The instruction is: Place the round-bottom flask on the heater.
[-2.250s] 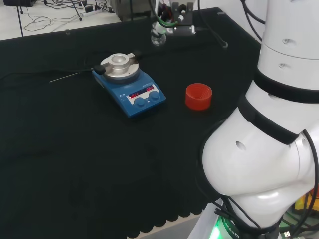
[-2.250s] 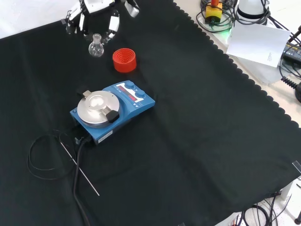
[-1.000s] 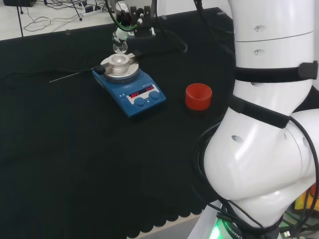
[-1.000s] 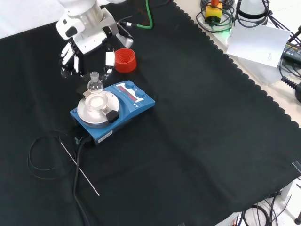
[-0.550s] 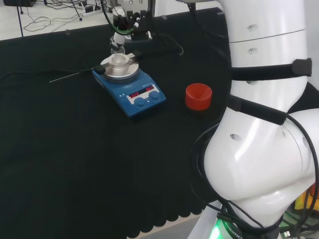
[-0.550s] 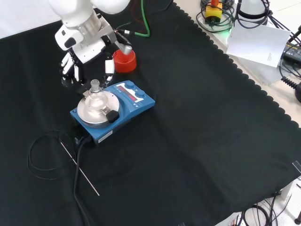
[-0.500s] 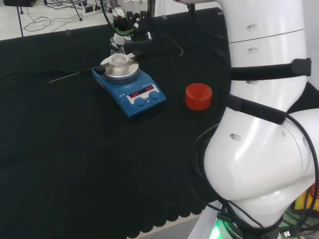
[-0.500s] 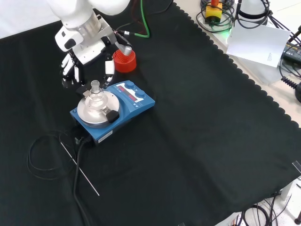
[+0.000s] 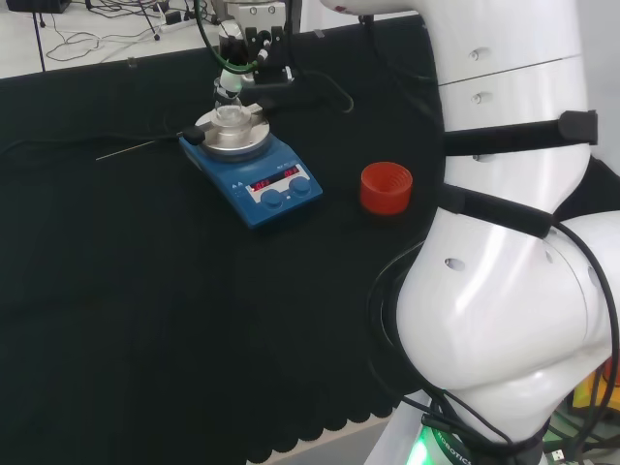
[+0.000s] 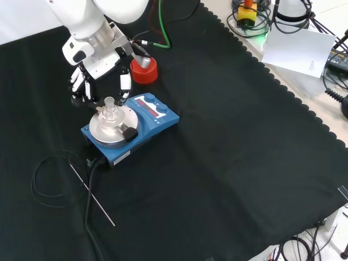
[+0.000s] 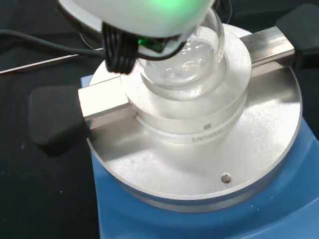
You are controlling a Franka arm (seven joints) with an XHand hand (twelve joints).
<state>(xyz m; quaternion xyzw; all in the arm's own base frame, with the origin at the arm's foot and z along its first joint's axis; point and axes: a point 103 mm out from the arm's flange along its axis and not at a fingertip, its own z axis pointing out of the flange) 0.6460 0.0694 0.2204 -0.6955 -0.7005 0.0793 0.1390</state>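
The round-bottom flask (image 10: 110, 111) sits upright in the middle of the silver round plate (image 10: 103, 133) on top of the blue heater (image 10: 152, 117). Its neck points up. In the wrist view the round glass ball of the flask (image 11: 187, 62) rests in the hollow of the metal block (image 11: 199, 119) on the plate.

The hand (image 10: 92, 65) is just above the flask. In the front view its fingers (image 10: 124, 83) hang down on both sides of the flask's neck, spread apart, and they do not seem to touch the glass. The hand is open and holds nothing. In the head view the hand (image 9: 247, 44) is right over the flask (image 9: 228, 108), on the far side of the heater (image 9: 252, 160).

A red ribbed stand (image 10: 143, 69) sits on the black cloth (image 10: 228, 163), near the heater and partly behind the hand in the front view.
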